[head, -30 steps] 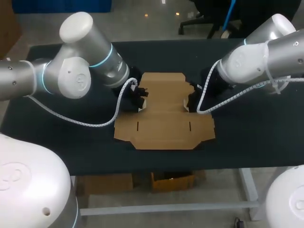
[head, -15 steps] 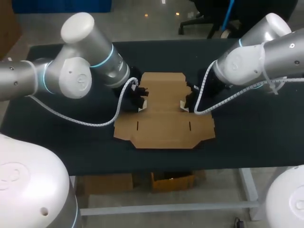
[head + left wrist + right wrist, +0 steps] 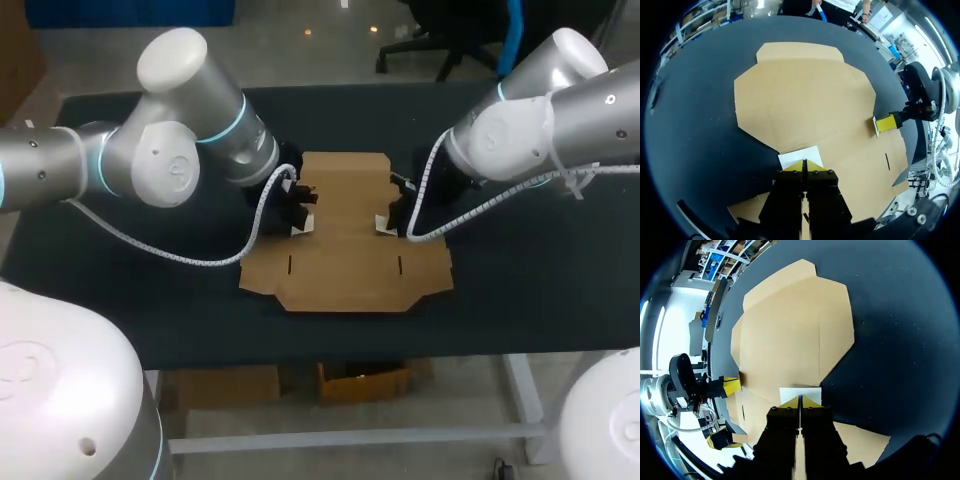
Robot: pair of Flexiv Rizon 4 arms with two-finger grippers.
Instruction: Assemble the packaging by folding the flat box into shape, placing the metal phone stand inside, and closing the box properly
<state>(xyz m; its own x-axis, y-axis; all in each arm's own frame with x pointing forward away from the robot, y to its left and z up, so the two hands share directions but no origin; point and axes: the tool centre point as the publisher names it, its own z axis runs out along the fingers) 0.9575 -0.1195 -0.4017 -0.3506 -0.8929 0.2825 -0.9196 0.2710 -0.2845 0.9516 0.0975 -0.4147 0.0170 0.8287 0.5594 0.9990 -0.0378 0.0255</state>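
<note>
A table [image 3: 520, 290] — its top dark, matte, nearly black — fills the scene.

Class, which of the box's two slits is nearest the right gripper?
The slit in the right half of the box, by the right gripper; the other lies left.

- The flat box [image 3: 345, 235] is lying in the middle of the worktop [image 3: 520, 270].
- The jaws of the left arm [image 3: 180, 150] are sitting at its left edge.
- The jaws of the right arm [image 3: 540, 125] are sitting at its right edge.
</note>
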